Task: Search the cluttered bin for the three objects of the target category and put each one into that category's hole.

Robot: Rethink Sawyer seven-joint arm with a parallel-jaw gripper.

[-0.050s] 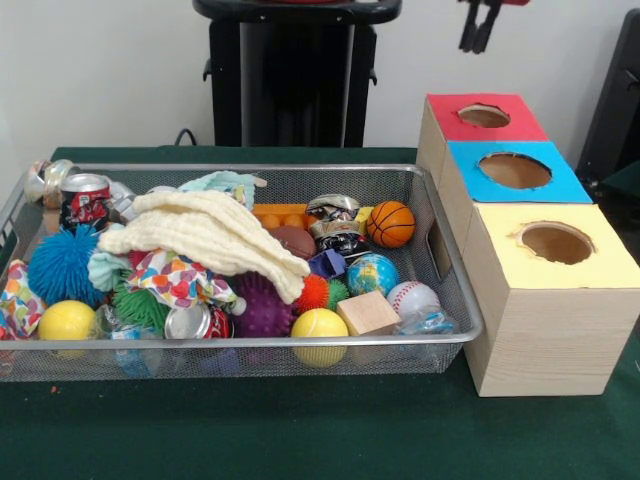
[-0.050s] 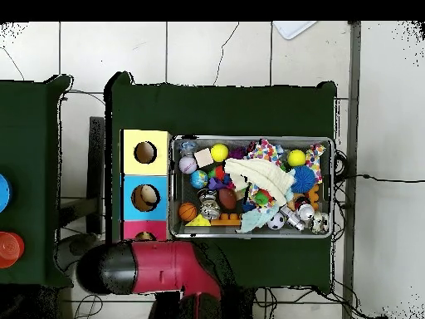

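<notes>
Mesh bin [image 1: 440, 250] long axis left-right, three-hole box [image 1: 520, 300] beside it

Bin [image 1: 455, 300]: silver wire mesh tray, heaped with balls, cans, cloths and a wooden block.
Box [image 1: 540, 330]: pale wood, just beside the bin, three round holes on top.
Hole colours: red [image 1: 484, 116], blue [image 1: 514, 170], yellow [image 1: 556, 243].

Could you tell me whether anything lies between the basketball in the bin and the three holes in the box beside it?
Only the bin's mesh end wall stands between the basketball and the box. The holes open upward, and nothing visible covers them. The gripper hangs off the red-hole end of the box.
</notes>
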